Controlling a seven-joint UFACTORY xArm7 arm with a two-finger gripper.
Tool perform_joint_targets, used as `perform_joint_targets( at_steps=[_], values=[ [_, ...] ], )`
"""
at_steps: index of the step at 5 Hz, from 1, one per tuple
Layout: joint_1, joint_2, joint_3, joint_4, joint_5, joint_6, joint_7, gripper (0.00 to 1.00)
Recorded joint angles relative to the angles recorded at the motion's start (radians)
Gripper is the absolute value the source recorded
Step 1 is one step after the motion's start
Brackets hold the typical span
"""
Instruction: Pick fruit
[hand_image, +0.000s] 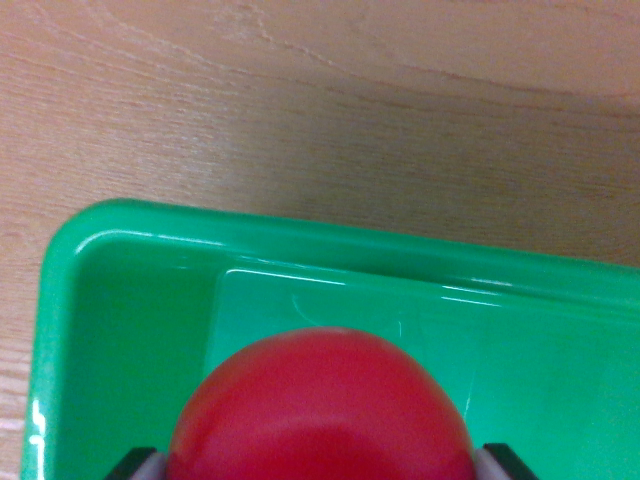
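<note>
Fruit: a red, round fruit (320, 415) fills the lower centre of the wrist view. Its skin is smooth and matte-to-satin, with a soft, broad highlight on its upper part. The kind is not certain; it may be an apple or a tomato, since neither a stem nor a calyx shows.

Fruit position: it sits between the two fingertips, over the inner floor of the tray. Whether it touches the floor cannot be told from this angle.

Gripper: the gripper (320, 465) shows only at the bottom edge. One pale grey finger pad with a dark backing (143, 464) lies at the wrist view's left of the fruit, and its twin lies at the right.

Finger state: both pads press against the fruit's sides, so the fingers are clamped on the fruit.

Tray: a bright green plastic tray (300, 240) with a glossy surface, a rolled rim, a rounded corner at the wrist view's left, and sloped walls down to a flat floor. Thin white glints run along the rim and floor edge.

Table: a light wooden table (320, 100) with wavy, fine grain and a dull finish. A soft shadow lies on it just beyond the tray's far rim.
</note>
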Motion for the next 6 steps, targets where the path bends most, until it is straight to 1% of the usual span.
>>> perform_joint_targets(
  at_steps=[1, 2, 3, 4, 5, 6],
  values=[
    [-0.0004, -0.012, 0.001, 0.035, 0.0026, 0.047, -0.001, 1.0],
    [-0.0004, -0.012, 0.001, 0.035, 0.0026, 0.047, -0.001, 1.0],
    [-0.0009, -0.025, 0.002, 0.07, 0.0051, 0.095, -0.002, 1.0],
    [-0.0009, -0.025, 0.002, 0.07, 0.0051, 0.095, -0.002, 1.0],
    [-0.0013, -0.037, 0.002, 0.105, 0.0077, 0.142, -0.002, 1.0],
    [-0.0013, -0.037, 0.002, 0.105, 0.0077, 0.142, -0.002, 1.0]
  ],
)
